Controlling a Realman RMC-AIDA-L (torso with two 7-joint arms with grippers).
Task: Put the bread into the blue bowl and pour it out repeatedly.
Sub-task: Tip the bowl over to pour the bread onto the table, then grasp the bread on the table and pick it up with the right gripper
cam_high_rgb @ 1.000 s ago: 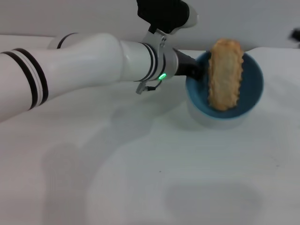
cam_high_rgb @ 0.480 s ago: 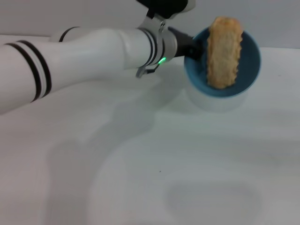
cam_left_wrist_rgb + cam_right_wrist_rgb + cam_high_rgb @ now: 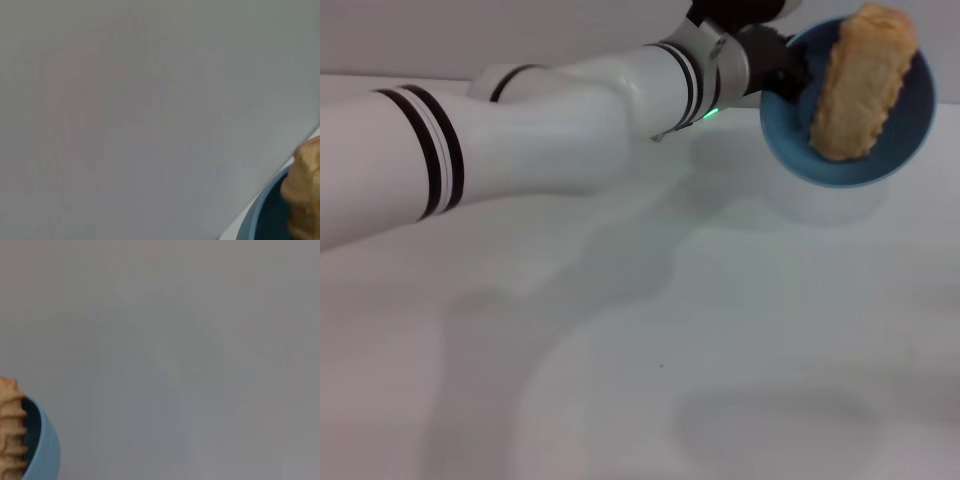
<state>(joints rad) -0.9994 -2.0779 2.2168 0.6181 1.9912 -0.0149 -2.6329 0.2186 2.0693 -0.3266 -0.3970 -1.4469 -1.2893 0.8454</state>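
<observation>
A white table (image 3: 740, 330) fills the lower and middle parts of the head view, its surface plain apart from soft grey shadows and 1 tiny dark speck (image 3: 661, 366) just below the centre. A pale grey wall (image 3: 470, 35) runs across the upper left of the frame.

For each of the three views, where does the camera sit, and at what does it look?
Head view: on the head, looking down at the table; the left arm lifts the blue bowl with the bread.
Left wrist view: on the left wrist; wall, bowl rim, bread edge; no body part.
Right wrist view: on the right wrist; same.
All three share bowl and bread.
</observation>
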